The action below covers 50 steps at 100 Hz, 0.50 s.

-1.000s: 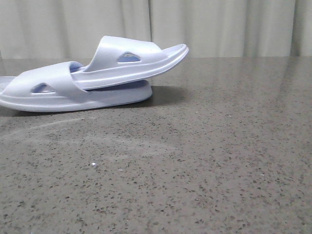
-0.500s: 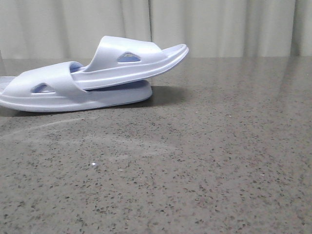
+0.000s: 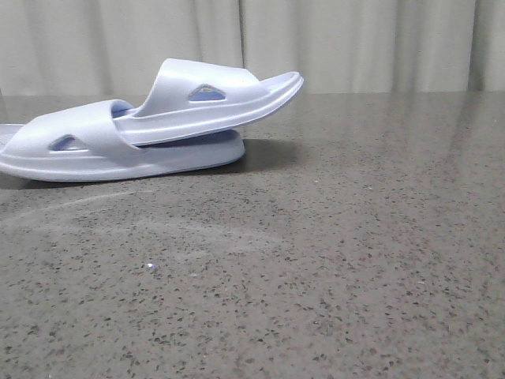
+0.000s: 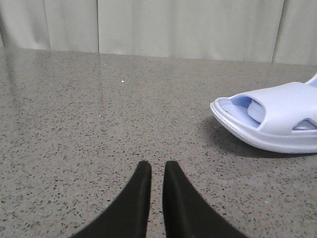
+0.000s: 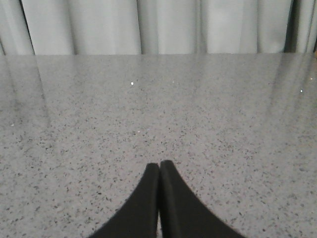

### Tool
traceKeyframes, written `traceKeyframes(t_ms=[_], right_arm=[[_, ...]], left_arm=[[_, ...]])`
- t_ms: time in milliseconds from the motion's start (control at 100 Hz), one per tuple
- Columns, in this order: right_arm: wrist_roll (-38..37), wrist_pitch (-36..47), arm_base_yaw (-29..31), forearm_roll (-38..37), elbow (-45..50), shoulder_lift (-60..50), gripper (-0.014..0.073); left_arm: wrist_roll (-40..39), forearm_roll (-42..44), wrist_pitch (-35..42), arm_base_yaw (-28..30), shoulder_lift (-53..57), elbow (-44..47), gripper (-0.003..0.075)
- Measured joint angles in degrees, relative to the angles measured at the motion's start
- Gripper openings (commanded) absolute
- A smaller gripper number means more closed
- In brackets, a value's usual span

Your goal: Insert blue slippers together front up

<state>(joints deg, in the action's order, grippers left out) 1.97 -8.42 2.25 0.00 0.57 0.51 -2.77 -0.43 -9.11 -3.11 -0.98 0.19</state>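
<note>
Front: we see the blue slippers (image 3: 150,126) nested at the table's (image 3: 316,260) far left, the upper one tucked under the lower one's strap, its free end tilted up.
Left wrist: we note the left end effector (image 4: 152,171) holding nothing, tips almost together with a thin gap; slipper well apart.
Right wrist: right end effector (image 5: 159,167) clenched, empty, over bare table.
</note>
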Motion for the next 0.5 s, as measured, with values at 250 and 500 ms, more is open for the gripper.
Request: traceKeyframes(t_ms=[250,500], right_arm=[[0.0,-2.95,-0.03,-1.32,0.0,-1.05,-0.0078],[0.0,-2.95,-0.03,-1.48,0.0,-1.05,-0.0078]], left_arm=[[0.0,0.0,0.0,0.0,0.0,0.0,0.0015],[0.0,0.0,0.0,0.0,0.0,0.0,0.0015]])
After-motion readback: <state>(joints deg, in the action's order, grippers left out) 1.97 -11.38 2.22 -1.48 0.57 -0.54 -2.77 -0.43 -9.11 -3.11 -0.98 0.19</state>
